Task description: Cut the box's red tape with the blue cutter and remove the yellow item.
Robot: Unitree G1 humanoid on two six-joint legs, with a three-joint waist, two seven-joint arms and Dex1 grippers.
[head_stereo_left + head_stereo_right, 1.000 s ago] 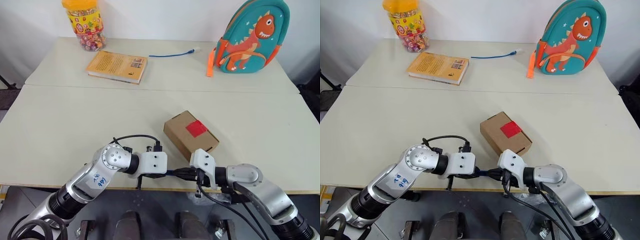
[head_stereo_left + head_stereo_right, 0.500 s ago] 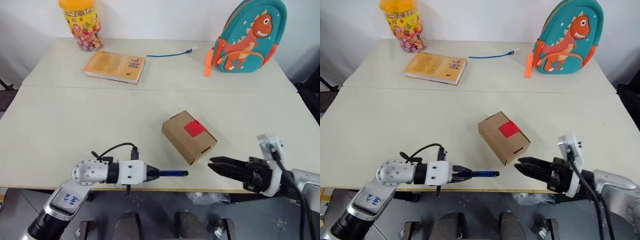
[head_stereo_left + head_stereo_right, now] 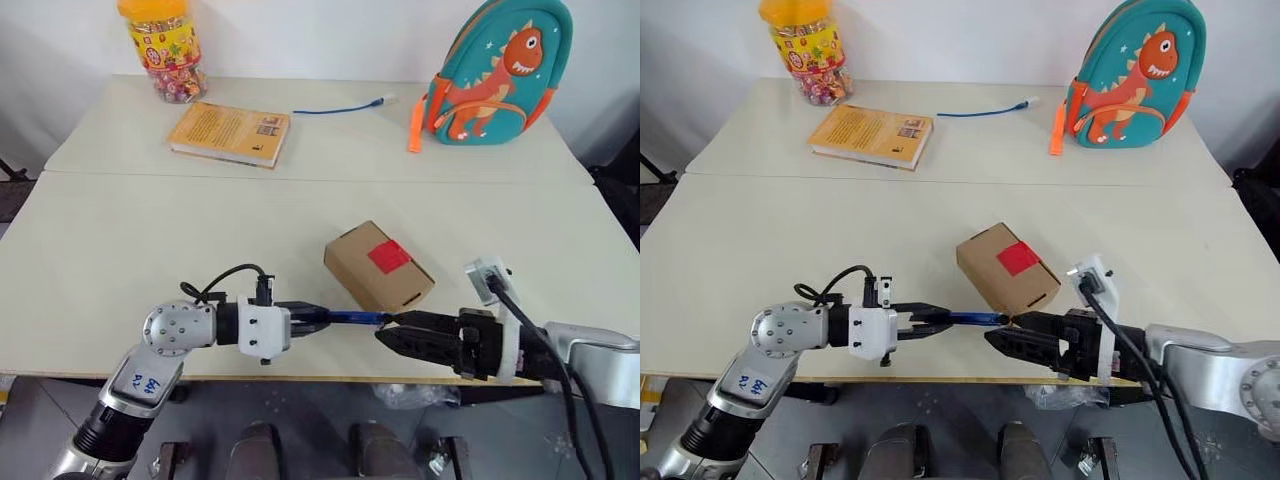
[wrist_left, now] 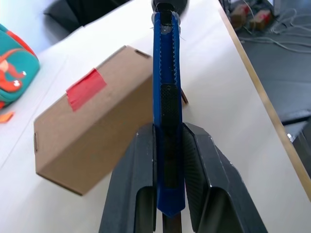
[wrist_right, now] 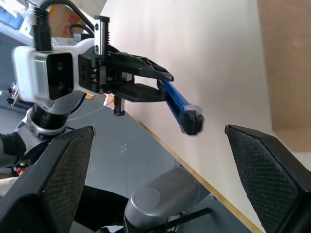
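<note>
Left eye view shows the left gripper [image 3: 318, 318] at the near table [image 3: 150, 240] edge, its fingers pinching the blue cutter [image 3: 352, 317], which points right. The box [image 3: 378, 265] with the red tape [image 3: 390, 256] on top lies just beyond the cutter's tip. On the right, the right gripper [image 3: 395, 333] has its fingers spread wide, empty, facing that tip.

One box [image 3: 378, 265]; one blue cutter [image 3: 352, 317]; one book [image 3: 231, 132]; one jar [image 3: 160, 47]; one backpack [image 3: 496, 72].
</note>
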